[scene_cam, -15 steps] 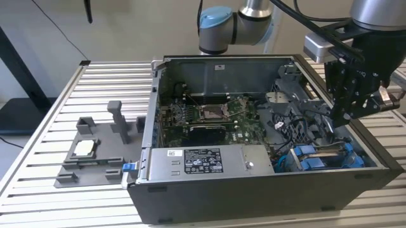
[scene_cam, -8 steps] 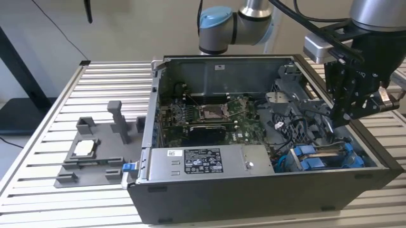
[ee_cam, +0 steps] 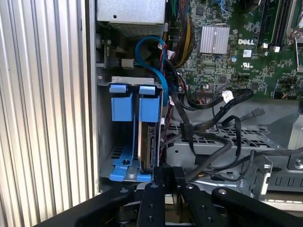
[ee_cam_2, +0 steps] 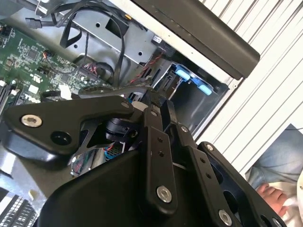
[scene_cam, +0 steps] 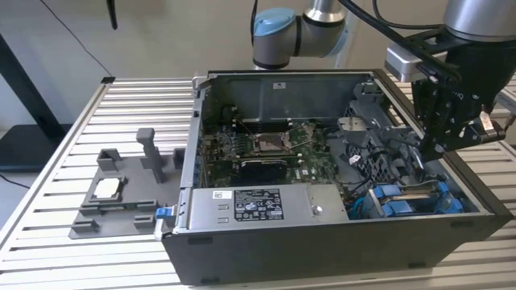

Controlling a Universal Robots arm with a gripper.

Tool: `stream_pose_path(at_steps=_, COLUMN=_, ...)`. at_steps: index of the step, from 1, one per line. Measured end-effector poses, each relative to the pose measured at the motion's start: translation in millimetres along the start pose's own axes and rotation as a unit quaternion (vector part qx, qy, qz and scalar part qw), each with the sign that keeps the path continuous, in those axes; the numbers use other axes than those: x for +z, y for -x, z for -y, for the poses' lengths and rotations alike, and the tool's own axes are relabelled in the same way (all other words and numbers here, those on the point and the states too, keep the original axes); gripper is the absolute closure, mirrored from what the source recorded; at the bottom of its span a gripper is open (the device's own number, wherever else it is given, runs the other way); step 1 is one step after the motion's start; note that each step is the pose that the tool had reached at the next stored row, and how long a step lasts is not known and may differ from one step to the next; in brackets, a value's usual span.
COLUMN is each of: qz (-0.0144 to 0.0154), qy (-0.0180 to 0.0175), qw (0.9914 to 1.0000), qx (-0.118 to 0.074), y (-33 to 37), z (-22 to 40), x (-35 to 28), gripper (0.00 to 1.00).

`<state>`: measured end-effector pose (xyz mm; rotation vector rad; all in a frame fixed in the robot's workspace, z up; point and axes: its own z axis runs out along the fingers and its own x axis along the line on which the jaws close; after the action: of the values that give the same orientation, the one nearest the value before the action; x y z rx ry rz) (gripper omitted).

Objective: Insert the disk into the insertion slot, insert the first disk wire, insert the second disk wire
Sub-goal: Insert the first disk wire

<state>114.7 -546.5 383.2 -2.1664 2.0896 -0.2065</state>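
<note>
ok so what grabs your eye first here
The open computer case on the slatted table, its green motherboard bared. Bright blue carriers mark the slot at the case's corner toward the exterior view's right, with the disk standing edge-on in it, and the black gripper hangs just above.

Disk (ee_cam: 147, 146) largely hidden within insertion slot (ee_cam: 106, 142)

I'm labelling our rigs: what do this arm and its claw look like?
The arm has silver-grey tubes, a joint with a light blue cap, and black cables. The claw is black, built of flat linked plates with silver screws.
</note>
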Motion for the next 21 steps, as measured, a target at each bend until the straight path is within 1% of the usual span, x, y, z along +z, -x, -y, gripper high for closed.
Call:
stream_pose_path(at_steps=6, qz=0.0, qy=0.0, qw=1.0, qx=0.0, y=0.0, z=0.0, x=0.1, gripper=0.81)
stream_pose_path(at_steps=7, qz=-0.0002, qy=0.0002, qw=1.0, qx=0.0, y=0.0, z=0.0, x=0.1, gripper=0.81)
stream_pose_path(at_steps=8, qz=-0.0008, qy=0.0015, qw=1.0, qx=0.0, y=0.0, z=0.5, x=0.4, gripper=0.81)
stream_pose_path(at_steps=10, qz=-0.0018, qy=0.0082, qw=0.99996, qx=0.0, y=-0.1, z=2.8, x=1.2, gripper=0.81)
stream_pose_path(at_steps=13, qz=-0.0016, qy=0.0209, qw=0.99978, qx=-0.001, y=-1.0, z=9.3, x=3.1, gripper=0.81)
stream_pose_path(at_steps=17, qz=-0.0009, qy=0.0388, qw=0.99925, qx=-0.001, y=-4.4, z=18.8, x=6.1, gripper=0.81)
stream_pose_path(at_steps=18, qz=-0.0007, qy=0.044, qw=0.99903, qx=-0.001, y=-5.5, z=20.7, x=6.8, gripper=0.81)
stream_pose_path(at_steps=20, qz=-0.0003, qy=0.0542, qw=0.99853, qx=-0.001, y=-7.4, z=22.9, x=7.8, gripper=0.81)
stream_pose_path(at_steps=21, qz=-0.0002, qy=0.0587, qw=0.99828, qx=-0.001, y=-8.1, z=23.6, x=8.1, gripper=0.81)
